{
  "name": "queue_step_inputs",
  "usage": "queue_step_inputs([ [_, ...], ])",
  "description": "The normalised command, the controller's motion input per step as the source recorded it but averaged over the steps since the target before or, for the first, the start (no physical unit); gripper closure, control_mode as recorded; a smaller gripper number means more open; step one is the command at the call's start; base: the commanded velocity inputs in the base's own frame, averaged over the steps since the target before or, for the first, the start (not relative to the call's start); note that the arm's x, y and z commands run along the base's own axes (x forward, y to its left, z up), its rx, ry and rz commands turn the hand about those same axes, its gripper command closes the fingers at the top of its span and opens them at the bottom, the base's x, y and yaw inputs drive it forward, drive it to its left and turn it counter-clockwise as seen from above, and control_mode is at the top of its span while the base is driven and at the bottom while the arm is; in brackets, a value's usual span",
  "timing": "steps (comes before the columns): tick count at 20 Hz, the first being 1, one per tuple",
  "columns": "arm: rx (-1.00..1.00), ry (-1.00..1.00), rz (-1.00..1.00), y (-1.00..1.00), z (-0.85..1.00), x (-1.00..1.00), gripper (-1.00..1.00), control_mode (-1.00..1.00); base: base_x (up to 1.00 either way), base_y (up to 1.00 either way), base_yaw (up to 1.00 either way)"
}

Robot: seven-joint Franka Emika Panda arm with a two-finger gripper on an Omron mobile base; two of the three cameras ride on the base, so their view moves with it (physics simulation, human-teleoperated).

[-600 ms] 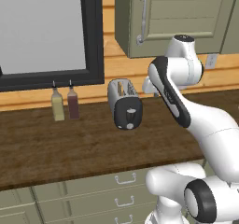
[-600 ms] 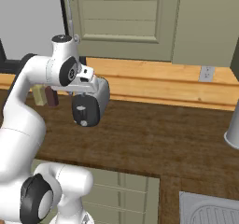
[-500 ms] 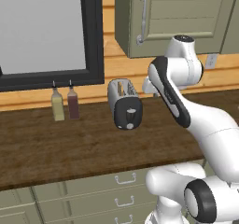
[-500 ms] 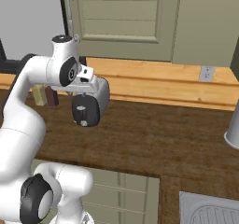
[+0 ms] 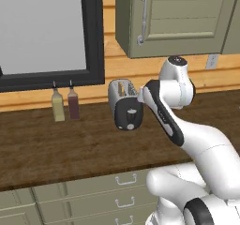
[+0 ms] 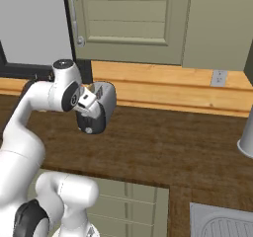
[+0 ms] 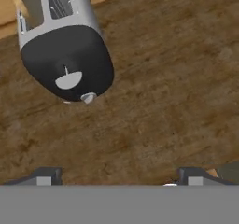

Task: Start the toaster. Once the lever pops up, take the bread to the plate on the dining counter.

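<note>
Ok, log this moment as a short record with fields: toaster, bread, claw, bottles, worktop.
toaster: silver with a black front, stands upright on the worktop near the back wall
bread: a tan slice sits in one slot, top edge just showing
claw: open, holding nothing, poised in front of the toaster's black face, apart from it
bottles: two slim ones, yellowish and dark red, side by side under the window, left of the toaster
worktop: dark wood, with grey-green drawers below
</note>
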Motion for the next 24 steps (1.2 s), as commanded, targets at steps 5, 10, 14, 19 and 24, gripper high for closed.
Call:
queue_step_inputs([
  [5,0.04,-0.04,-0.3,0.26,-0.39,0.09,-1.0,-1.0,0.0,0.0,0.0],
  [10,0.02,-0.01,-0.16,0.02,-0.19,0.39,-1.0,-1.0,0.0,0.0,0.0],
  [14,0.1,0.0,-0.05,0.0,-0.1,0.5,-1.0,-1.0,0.0,0.0,0.0],
  [19,0.08,0.0,-0.01,0.03,-0.17,0.34,-1.0,-1.0,0.0,0.0,0.0],
  [24,0.01,0.0,0.0,0.19,-0.31,0.15,-1.0,-1.0,0.0,0.0,0.0],
])
